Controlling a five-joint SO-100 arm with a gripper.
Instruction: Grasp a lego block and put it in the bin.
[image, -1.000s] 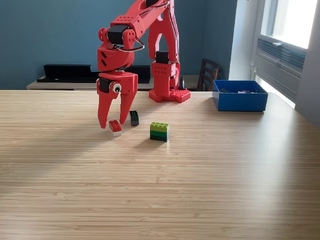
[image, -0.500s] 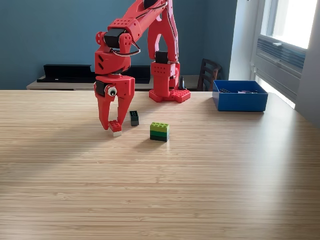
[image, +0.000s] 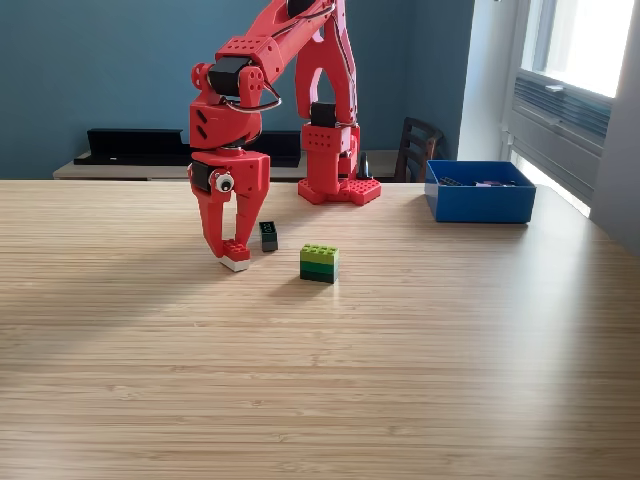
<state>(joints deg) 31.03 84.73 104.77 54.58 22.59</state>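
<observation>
Gripper (image: 228, 252) lowered since a second ago, shifted slightly toward exterior view's left, turned so round eye-like screw now faces camera more squarely. Fingers (image: 212, 232), earlier spread wide above red-and-white block (image: 235, 258), now drawn close together around it, tips down at worktop (image: 400, 360) level. Block, earlier seen whole between open tips, now partly covered by tips; red top still visible, white underside showing. Contact likely but not certain from this view. Block position on worktop roughly unchanged.
</observation>
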